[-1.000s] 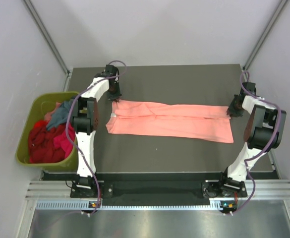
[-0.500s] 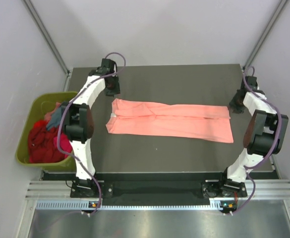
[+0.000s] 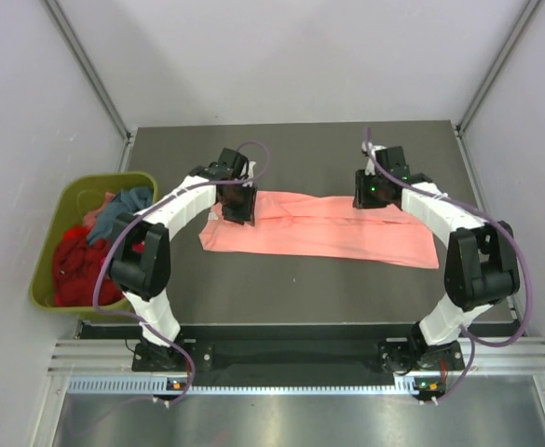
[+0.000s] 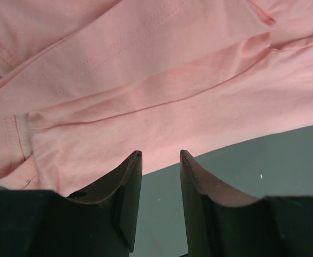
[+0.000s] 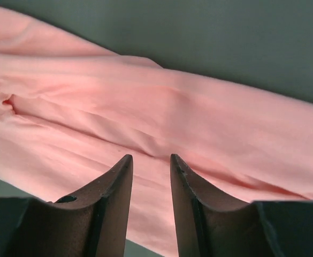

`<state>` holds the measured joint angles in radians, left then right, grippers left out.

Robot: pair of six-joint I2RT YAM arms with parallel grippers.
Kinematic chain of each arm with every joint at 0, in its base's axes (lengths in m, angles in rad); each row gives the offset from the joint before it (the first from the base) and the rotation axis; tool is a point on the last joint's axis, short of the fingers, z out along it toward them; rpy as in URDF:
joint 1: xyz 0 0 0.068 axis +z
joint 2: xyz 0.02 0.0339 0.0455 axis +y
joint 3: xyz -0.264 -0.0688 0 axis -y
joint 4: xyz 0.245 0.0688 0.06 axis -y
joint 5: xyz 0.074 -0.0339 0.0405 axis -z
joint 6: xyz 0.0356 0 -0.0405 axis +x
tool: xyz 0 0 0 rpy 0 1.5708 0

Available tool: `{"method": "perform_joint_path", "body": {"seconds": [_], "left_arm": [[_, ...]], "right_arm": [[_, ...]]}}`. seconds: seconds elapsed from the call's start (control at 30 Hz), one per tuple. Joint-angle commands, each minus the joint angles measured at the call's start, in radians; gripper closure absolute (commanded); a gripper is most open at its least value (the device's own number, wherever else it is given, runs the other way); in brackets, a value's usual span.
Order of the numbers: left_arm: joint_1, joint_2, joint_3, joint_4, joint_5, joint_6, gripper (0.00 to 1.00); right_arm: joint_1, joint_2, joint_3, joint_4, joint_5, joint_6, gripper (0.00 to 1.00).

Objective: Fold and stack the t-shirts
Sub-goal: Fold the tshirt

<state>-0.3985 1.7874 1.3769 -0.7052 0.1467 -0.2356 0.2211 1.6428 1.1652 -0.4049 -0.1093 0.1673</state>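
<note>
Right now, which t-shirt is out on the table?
The large salmon-pink cloth t-shirt, folded into a long strip on the dark table; the red shirt and teal-blue shirt lie heaped in the olive-green plastic bin.

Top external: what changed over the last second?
Both arms swung inward over the salmon-pink t-shirt. The left end effector came from beyond its far-left corner, and the right end effector came from its right end. Both now hover over the cloth near its far edge, jaws apart, holding nothing. The shirt lies in the same long folded strip, and the olive-green bin is unmoved.
</note>
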Motion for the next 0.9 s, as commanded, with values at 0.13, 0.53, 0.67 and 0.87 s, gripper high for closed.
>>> {"method": "perform_joint_path", "body": {"seconds": [0.13,0.53,0.67,0.87], "left_arm": [[0.01,0.079,0.019,0.115,0.028,-0.007,0.6],[0.039,0.106,0.094,0.093,-0.081,-0.067,0.57],[0.13,0.07,0.143,0.017,-0.061,-0.093,0.57],[0.236,0.029,0.126,0.01,-0.07,-0.07,0.55]], "right_arm": [[0.133,0.061,0.021,0.092,0.063,-0.342,0.63],[0.205,0.103,0.034,0.187,-0.073,-0.272,0.63],[0.244,0.084,0.022,0.354,-0.165,-0.105,0.63],[0.333,0.181,0.158,0.388,-0.164,-0.04,0.62]]}}
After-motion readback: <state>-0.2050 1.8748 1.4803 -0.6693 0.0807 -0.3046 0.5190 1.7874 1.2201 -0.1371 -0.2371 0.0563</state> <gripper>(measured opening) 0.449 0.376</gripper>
